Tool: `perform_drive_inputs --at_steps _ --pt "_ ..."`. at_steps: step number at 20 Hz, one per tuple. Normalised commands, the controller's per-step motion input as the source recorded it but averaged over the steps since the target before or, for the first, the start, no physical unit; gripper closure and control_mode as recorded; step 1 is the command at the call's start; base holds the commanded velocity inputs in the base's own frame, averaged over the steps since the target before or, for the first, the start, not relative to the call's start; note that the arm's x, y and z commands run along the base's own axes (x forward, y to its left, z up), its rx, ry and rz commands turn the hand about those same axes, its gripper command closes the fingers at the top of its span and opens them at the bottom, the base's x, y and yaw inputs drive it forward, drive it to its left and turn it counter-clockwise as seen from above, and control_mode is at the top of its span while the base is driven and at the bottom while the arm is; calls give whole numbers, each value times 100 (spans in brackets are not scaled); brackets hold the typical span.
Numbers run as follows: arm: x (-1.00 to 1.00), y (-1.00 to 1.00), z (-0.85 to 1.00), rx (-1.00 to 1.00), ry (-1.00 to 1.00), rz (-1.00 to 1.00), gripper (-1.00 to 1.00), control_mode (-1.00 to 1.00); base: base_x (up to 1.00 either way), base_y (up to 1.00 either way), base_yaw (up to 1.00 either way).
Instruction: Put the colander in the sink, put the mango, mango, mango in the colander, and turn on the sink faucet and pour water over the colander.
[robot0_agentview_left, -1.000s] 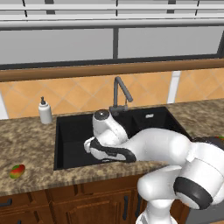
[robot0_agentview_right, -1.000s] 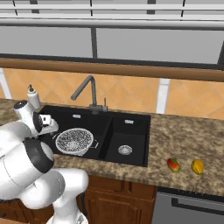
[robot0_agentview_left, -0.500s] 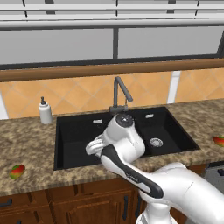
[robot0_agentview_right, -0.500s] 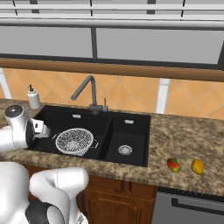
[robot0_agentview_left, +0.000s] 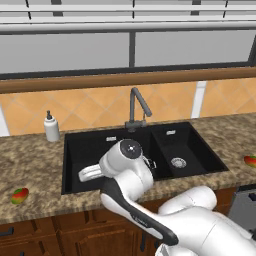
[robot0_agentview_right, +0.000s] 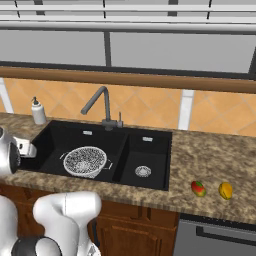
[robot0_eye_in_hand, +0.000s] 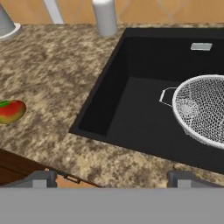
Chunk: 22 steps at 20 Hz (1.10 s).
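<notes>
Item, far left: one mango (robot0_eye_in_hand: 11, 111) on the granite counter (robot0_eye_in_hand: 52, 65), well apart from the sink (robot0_eye_in_hand: 131, 118); our next pick, we judge.

Item: gripper (robot0_eye_in_hand: 113, 177), fingers spread wide and holding nothing, hanging over the counter edge at the large basin's left rim.

Item: colander (robot0_agentview_right: 85, 161), upright and empty on the floor of the large basin; placement step done.

Item: sink faucet (robot0_agentview_right: 100, 105), no water running.

Item, far right: two mangos (robot0_agentview_right: 198, 188) (robot0_agentview_right: 226, 190) side by side on the counter.

Handling note: we should swing left, centre the open fingers over the fruit's narrow width, descend straight, close gently to avoid rolling it.
</notes>
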Motion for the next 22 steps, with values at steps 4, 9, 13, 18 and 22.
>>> perform_drive_inputs --at_steps 4,9,13,18,22 --pt "-7 87 39 -1 11 0 -100 -100 0 0 0" --pt "-12 82 19 0 26 -1 -100 -100 0 0 0" --pt "-2 76 0 0 34 -4 -100 -100 0 0 0" --pt "-4 79 -11 0 24 -8 -100 -100 0 0 0" --pt "0 58 -30 -2 7 -20 -100 -100 0 0 0"
